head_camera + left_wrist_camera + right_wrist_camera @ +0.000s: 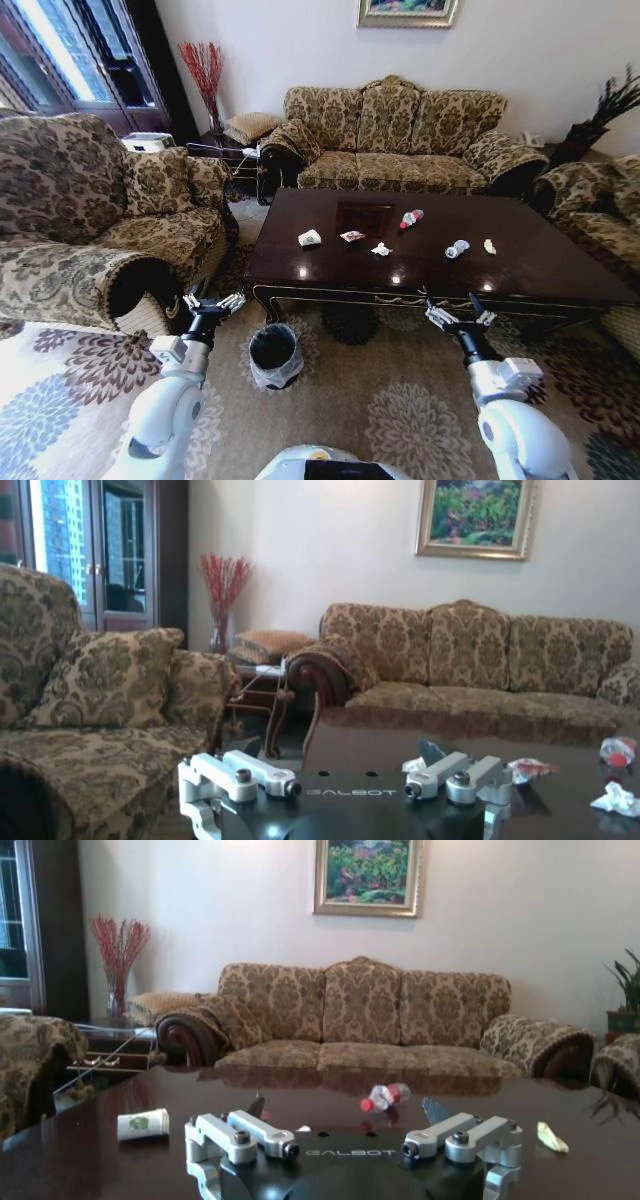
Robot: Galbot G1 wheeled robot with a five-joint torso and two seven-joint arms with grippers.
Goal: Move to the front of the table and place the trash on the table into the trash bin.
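The dark glossy table stands ahead with trash spread over it: a crushed white paper cup, a small wrapper, a white paper bit, a red-capped bottle, a crushed clear bottle and a yellowish scrap. On the carpet by the table's near left corner stands the black, bag-lined trash bin. My left gripper hovers open beside that corner. My right gripper is open at the table's front edge. The right wrist view has the cup and bottle.
A patterned armchair flanks the table on the left, a three-seat sofa stands behind it, and another armchair is on the right. A floral carpet covers the floor before the table. A side table sits at the back left.
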